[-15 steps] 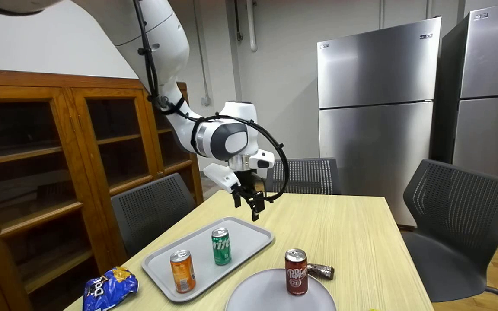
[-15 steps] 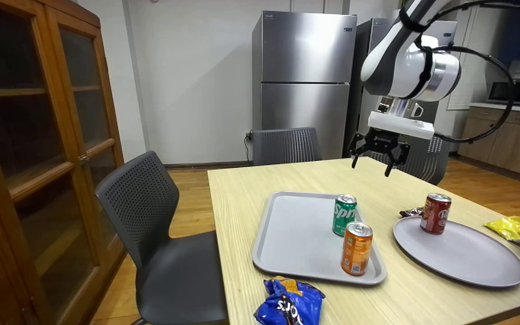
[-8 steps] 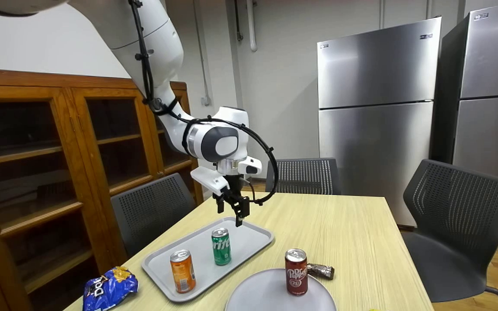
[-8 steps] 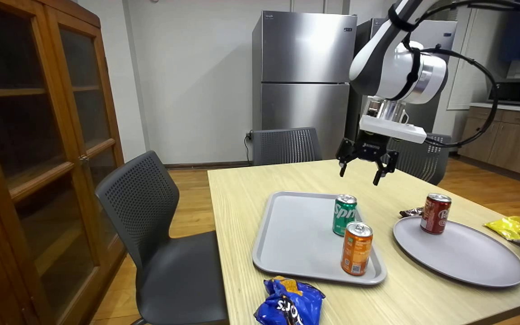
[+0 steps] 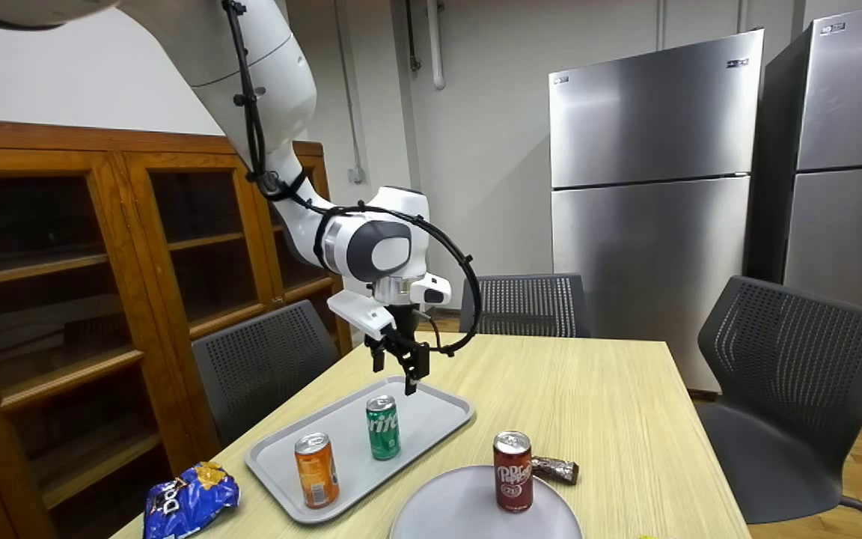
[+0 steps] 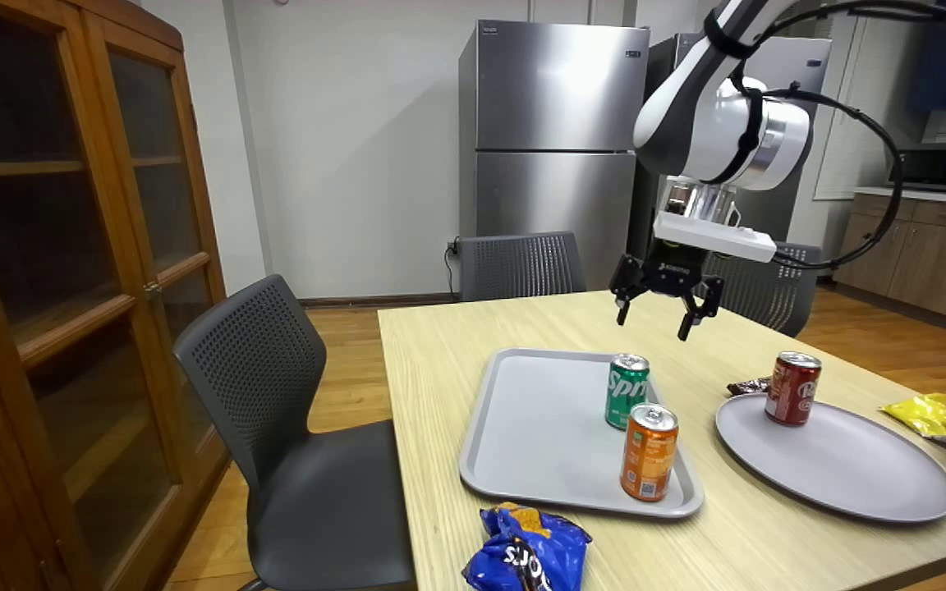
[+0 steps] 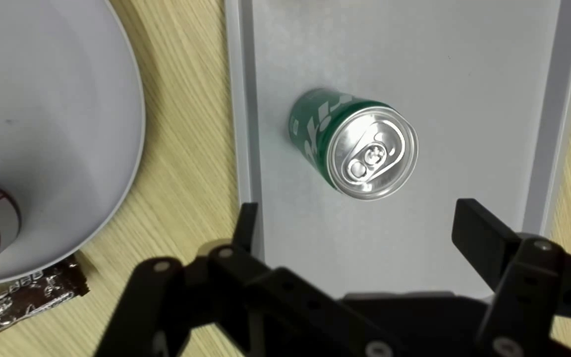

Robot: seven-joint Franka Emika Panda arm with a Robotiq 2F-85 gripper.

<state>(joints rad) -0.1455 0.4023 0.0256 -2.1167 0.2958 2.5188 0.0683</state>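
Observation:
My gripper (image 5: 394,378) is open and empty, held above the far part of the grey tray (image 5: 431,410). It also shows in an exterior view (image 6: 654,325) and in the wrist view (image 7: 355,228). Nearest to it is a green Sprite can (image 5: 383,428), upright on the tray. In the wrist view the can (image 7: 315,124) lies just beyond the fingertips, not between them. An orange can (image 6: 649,453) stands upright on the tray beside the Sprite can (image 6: 627,392). A dark red Dr Pepper can (image 5: 513,473) stands on a round grey plate (image 6: 834,468).
A blue chip bag (image 6: 529,550) lies beside the tray. A brown wrapped bar (image 5: 555,469) lies by the plate. A yellow bag (image 6: 945,419) lies past the plate. Dark chairs (image 5: 270,374) surround the table, with a wooden cabinet (image 5: 34,314) behind.
My gripper has moved left in both exterior views and slightly down, towards the tray. Over the last half second it has barely moved. The cans and bags have not moved.

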